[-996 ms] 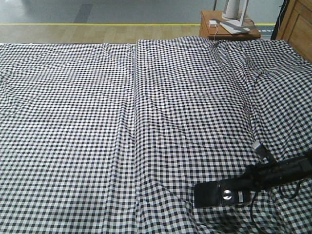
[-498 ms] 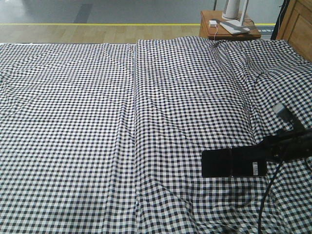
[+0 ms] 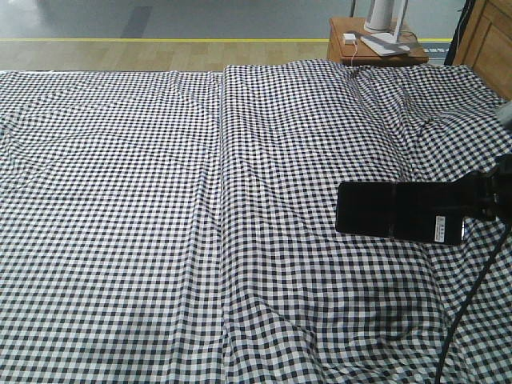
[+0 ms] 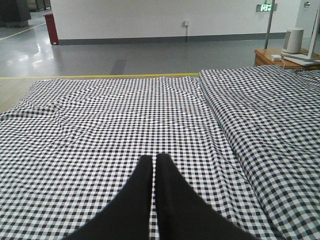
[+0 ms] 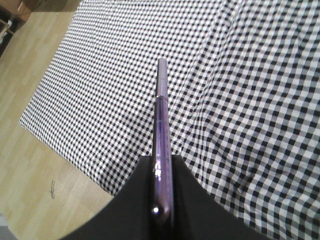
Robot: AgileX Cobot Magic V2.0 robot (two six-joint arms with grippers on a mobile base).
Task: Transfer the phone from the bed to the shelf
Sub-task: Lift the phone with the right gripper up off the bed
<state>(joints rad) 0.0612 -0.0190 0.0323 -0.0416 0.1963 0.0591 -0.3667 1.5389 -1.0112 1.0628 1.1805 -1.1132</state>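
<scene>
The phone (image 3: 398, 211), a flat black slab with a white sticker, hangs level above the right side of the checked bed (image 3: 200, 200). My right gripper (image 3: 478, 200) is shut on the phone's right end. In the right wrist view the phone (image 5: 161, 110) shows edge-on, pinkish-purple, pinched between the two fingers of the right gripper (image 5: 162, 167), with the bed (image 5: 250, 100) below. My left gripper (image 4: 153, 158) is shut with nothing in it, low over the left part of the bed (image 4: 100, 115). The shelf is out of view.
A small brown side table (image 3: 376, 44) with a white stand and a charger on it sits past the bed's far right corner. Panelled wooden furniture (image 3: 490, 36) stands at the right edge. Wooden floor (image 5: 45, 165) runs along the bed's edge.
The right gripper has carried the phone up off the bed. The left gripper has not visibly moved.
</scene>
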